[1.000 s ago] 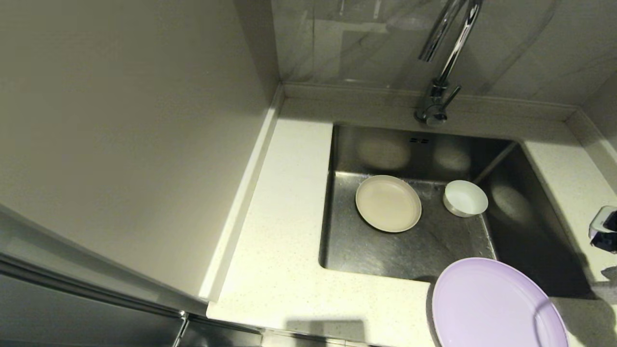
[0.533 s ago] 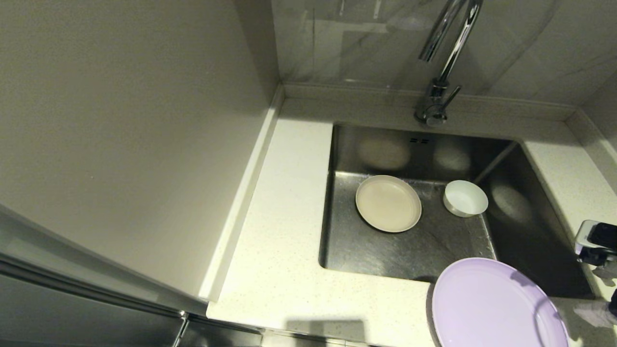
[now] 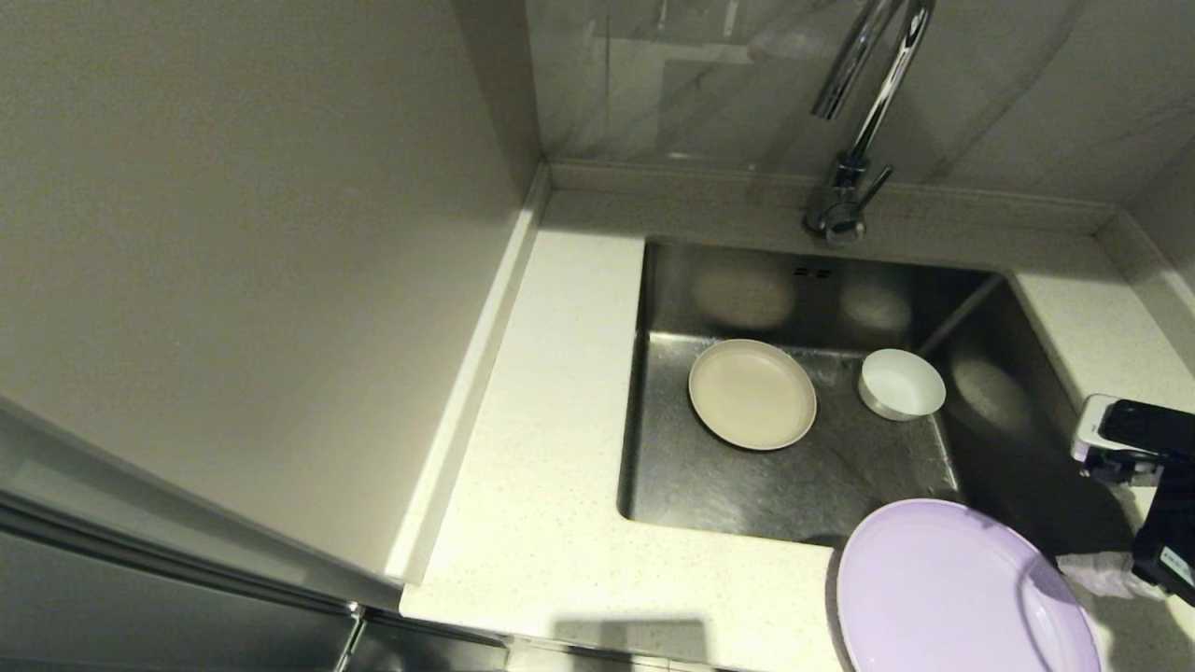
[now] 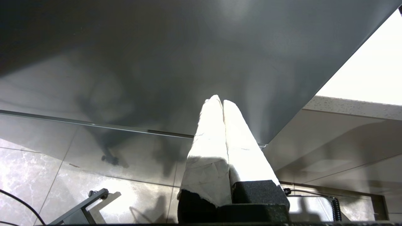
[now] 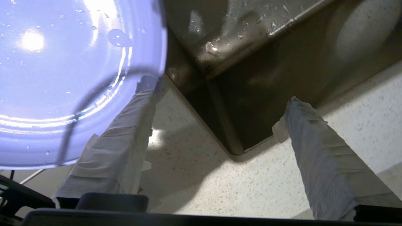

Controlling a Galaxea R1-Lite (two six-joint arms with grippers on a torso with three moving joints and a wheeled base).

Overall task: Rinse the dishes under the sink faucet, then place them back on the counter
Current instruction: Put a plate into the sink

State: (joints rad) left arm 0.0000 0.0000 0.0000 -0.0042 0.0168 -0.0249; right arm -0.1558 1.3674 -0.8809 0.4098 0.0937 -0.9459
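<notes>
Nearest to the robot, the lilac plate [image 3: 962, 593] lies wet on the counter [image 3: 551, 485] at the near right corner of the sink [image 3: 1027, 439], and the right gripper [image 5: 220, 94] hangs just beside it with its fingers spread wide and empty. Farther in, the cream plate [image 3: 752, 392] and the white bowl [image 3: 901, 383] sit on the sink floor, below the faucet [image 3: 854, 121]. I judge the next piece must now be rinsed, so the right gripper should reach for the lilac plate's right rim; the left gripper [image 4: 222, 100] is pressed together, parked low beside the cabinet.

lilac plate [image 3: 962, 593] cut off at bottom edge — faucet [image 3: 864, 112] top cropped
</notes>
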